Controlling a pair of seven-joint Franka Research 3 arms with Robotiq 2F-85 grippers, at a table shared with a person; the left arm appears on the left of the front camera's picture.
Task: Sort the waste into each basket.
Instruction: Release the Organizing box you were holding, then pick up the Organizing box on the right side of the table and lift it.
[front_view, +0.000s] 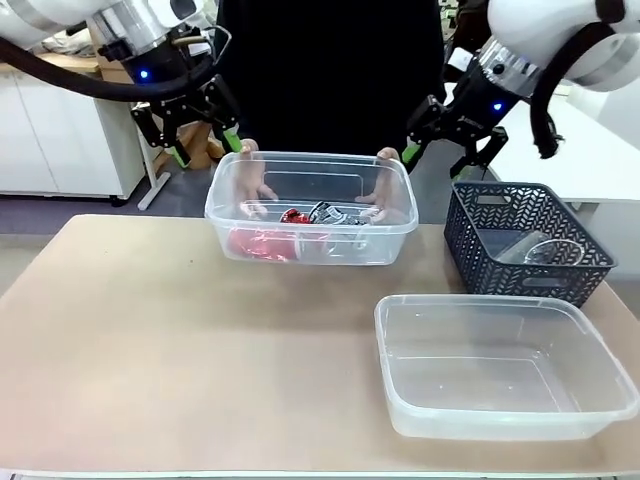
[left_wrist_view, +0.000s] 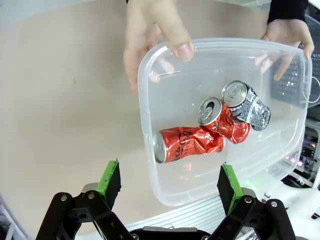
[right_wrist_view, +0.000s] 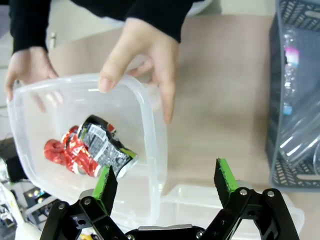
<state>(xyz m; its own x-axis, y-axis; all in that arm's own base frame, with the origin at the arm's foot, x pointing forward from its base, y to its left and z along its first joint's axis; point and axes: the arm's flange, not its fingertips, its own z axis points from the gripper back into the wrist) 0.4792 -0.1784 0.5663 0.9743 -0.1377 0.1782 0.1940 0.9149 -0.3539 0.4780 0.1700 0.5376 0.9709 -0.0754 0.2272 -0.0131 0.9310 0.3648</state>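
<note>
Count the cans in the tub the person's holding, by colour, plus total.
Red cans: 2
Black-and-white can: 1
Total in the clear tub: 3

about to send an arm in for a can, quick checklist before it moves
1. Left gripper open: ok.
2. Right gripper open: ok.
3. Cans in held tub: ok, three.
4. Hands off held tub: not ok, both grip its rim.
5. Front tub empty: ok.
6. Basket has room: ok, some clear plastic inside.
</note>
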